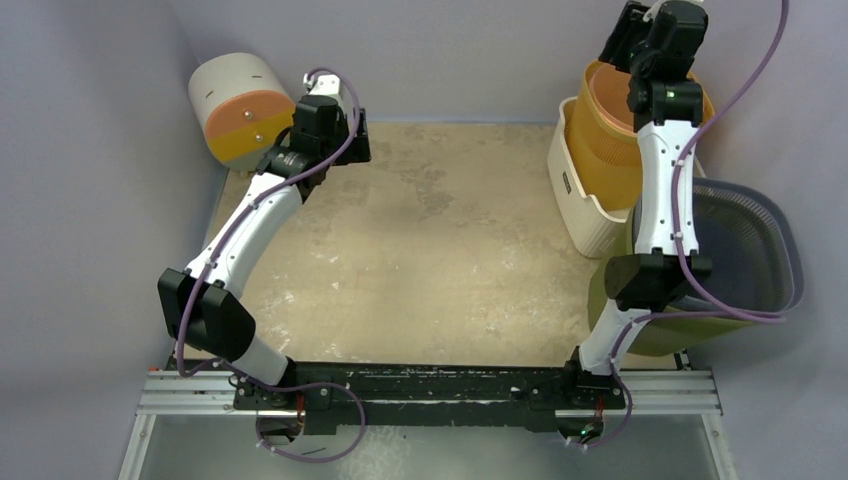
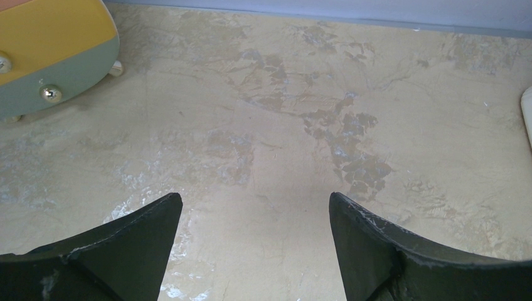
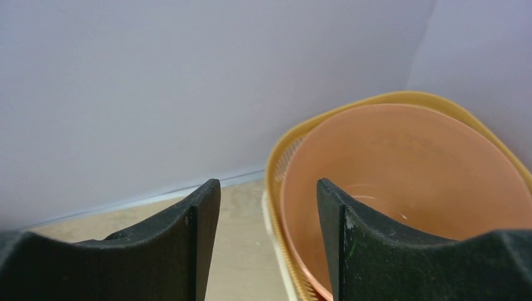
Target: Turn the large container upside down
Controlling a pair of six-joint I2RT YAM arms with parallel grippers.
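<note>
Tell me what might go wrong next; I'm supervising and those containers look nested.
The right gripper straddles the rims of the yellow mesh basket and the orange tub inside it; closing could pinch both or lift just one. Both sit in the white bin, so tipping may drag it along.

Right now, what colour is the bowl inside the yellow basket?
The bowl is orange, clearest in the right wrist view.

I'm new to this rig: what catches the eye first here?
The right tool hovers at the rim of a yellow basket nested in a white bin at the far right. At the far left corner a white-and-orange drum lies on its side, near the open left tool.
</note>
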